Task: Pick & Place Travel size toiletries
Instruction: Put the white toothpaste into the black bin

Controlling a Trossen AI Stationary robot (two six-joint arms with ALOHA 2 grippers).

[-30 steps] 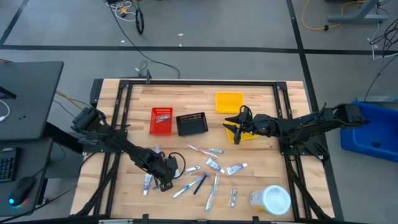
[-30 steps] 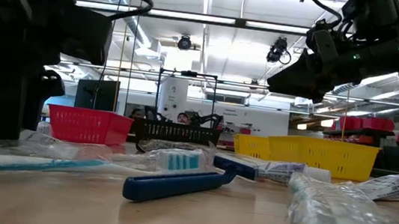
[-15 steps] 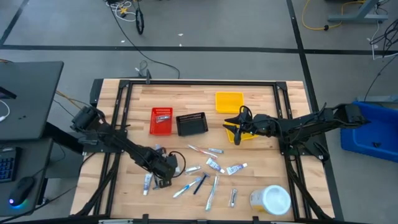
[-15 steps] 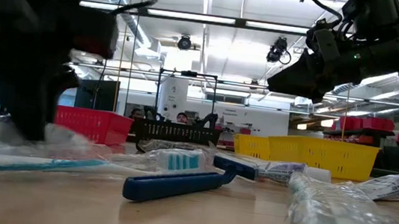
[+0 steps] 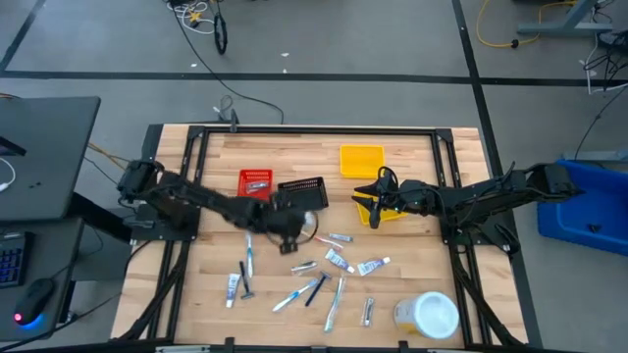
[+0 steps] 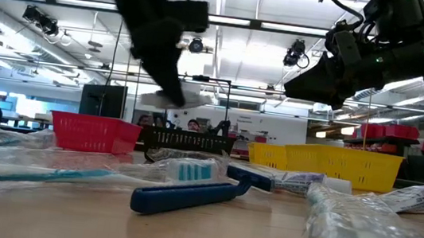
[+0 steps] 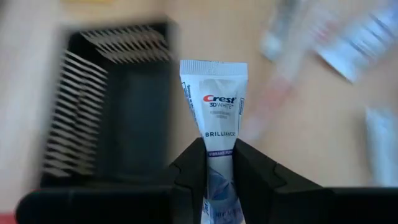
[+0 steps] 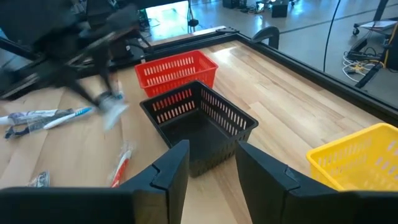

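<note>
While its tool [image 7: 218, 163] pinches a small white toothpaste tube [image 7: 214, 106], the left arm hangs beside the black bin [image 5: 302, 195] at the middle of the table [image 5: 412, 279].

Seen from above, the left tool sits at centre frame, fingers closed on the upright tube, lifted clear of the wood. More toiletries [image 5: 334, 261], tubes, toothbrushes and sachets, lie scattered across the lower centre. Right of centre, the right tool [image 5: 375, 207] hovers by the yellow bin [image 5: 360, 160], its fingers apart and holding nothing. A red bin [image 5: 255, 190] stands left of the black one.
</note>
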